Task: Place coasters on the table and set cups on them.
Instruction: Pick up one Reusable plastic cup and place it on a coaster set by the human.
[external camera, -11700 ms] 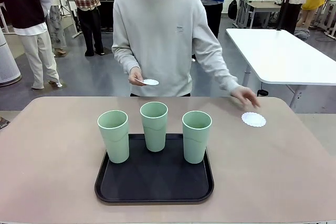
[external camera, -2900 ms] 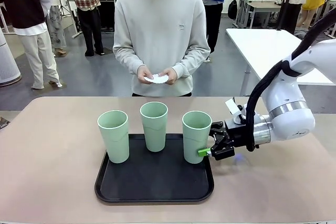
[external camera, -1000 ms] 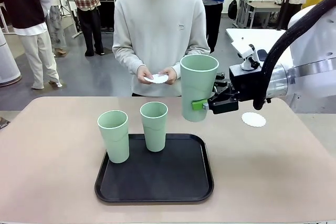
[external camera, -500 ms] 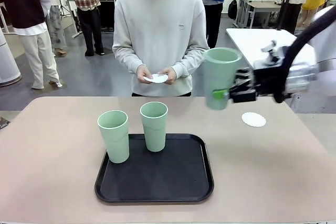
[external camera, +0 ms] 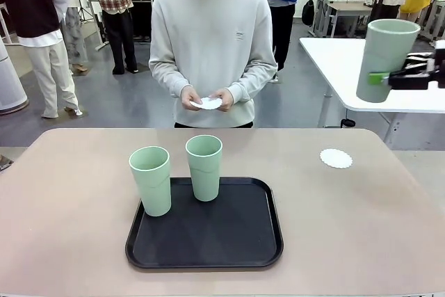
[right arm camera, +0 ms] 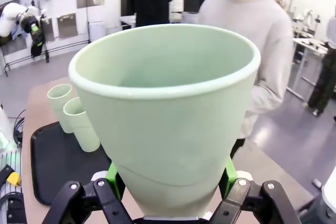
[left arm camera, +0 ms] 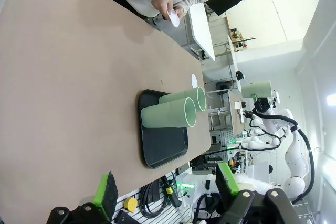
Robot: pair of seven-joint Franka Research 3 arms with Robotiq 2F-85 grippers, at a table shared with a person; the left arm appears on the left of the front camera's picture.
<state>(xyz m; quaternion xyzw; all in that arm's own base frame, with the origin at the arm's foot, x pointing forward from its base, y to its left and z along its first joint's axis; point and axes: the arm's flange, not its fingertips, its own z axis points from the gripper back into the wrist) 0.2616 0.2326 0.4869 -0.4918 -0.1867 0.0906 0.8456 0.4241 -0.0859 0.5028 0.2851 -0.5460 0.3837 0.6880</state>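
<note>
While my right gripper [right arm camera: 170, 178] is clamped on the lower wall of one cup [external camera: 386, 57], green pads pressed to either side, that cup hangs upright high in the air, well to the right of the tray [external camera: 208, 248]. My left gripper [left arm camera: 167, 187] gapes wide with nothing between its fingers. The other two cups [external camera: 150, 180] stand upright on the tray's far half. A coaster [external camera: 336, 158] lies flat and bare on the surface [external camera: 69, 199], right of the tray and beyond it. Behind the tray, the person's hands [external camera: 226, 97] hold another coaster [external camera: 208, 104].
</note>
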